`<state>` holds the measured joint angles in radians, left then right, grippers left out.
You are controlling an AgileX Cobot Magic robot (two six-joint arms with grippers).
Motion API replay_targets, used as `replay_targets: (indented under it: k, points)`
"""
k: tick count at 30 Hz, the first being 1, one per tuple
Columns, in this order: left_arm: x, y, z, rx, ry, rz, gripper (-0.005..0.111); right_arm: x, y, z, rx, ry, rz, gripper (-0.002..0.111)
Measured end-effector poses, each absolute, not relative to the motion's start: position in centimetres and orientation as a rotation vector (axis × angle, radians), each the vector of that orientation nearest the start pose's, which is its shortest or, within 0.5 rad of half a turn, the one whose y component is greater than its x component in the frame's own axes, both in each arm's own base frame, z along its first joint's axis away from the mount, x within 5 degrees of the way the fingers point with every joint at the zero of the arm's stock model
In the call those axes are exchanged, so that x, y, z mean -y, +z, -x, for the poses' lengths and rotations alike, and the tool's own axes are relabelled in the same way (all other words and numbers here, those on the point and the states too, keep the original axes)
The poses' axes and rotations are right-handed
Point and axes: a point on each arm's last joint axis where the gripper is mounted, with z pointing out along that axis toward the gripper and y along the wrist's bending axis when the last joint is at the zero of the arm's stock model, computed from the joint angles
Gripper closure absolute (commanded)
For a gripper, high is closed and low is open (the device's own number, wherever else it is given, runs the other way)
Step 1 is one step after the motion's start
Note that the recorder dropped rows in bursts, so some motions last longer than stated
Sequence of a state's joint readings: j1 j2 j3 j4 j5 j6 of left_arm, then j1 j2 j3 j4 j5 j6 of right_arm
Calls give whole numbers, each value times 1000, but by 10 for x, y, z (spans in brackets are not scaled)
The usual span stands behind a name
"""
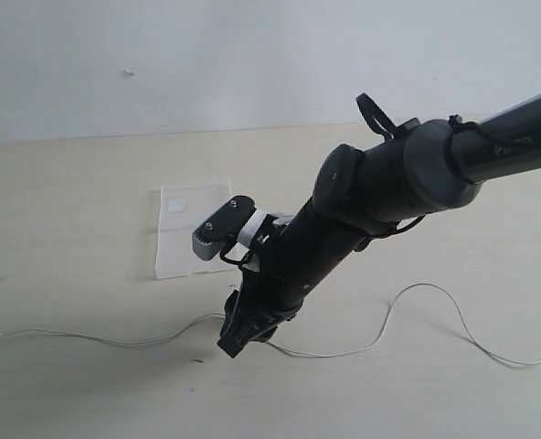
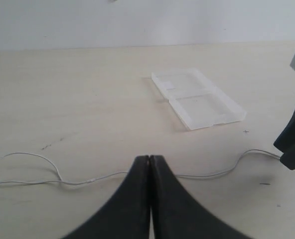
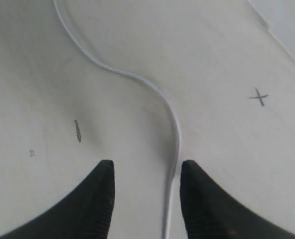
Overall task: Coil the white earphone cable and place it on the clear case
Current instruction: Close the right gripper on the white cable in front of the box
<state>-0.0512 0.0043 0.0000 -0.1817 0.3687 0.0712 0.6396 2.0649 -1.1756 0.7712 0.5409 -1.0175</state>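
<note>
The right arm [image 1: 371, 197] slanted from the upper right of the exterior frame down to lower centre, pitched steeply so the right tool [image 3: 146, 167] pointed at the desk [image 1: 69, 183]. Its jaws stood partly open, gripping nothing. The white earphone cable [image 3: 137, 79] ran on the desk between the two fingers, close beside one, and stretched across the lower frame on both sides of the tool. The clear case [image 1: 184, 242] lay flat just up and left of that tool, apart from the cable. The left tool [image 2: 149, 158] was closed tight and empty, the cable just beyond its tips.
</note>
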Motion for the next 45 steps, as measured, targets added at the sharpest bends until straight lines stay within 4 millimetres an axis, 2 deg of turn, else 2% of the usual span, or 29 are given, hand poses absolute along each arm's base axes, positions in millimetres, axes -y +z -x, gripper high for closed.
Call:
replay_targets:
  k: [11,19,26,33,40,45]
  points:
    - [9,180,-53,-1854,-165,-2,107,-258,101,-296,-2424,557,1361,66]
    - [9,180,-53,-1854,-165,-2,107,-258,100,-297,-2414,539,1380,75]
    - [9,180,-53,-1854,-165,-2,107,-253,99,-297,-2442,438,1446,75]
    - [9,180,-53,-1854,-165,-2,107,-260,100,-289,-2441,319,1504,76]
    - [9,180,-53,-1854,-165,-2,107,-261,100,-288,-2454,308,1497,87]
    - [9,180,-53,-1854,-165,-2,107,-260,100,-286,-2477,311,1510,101]
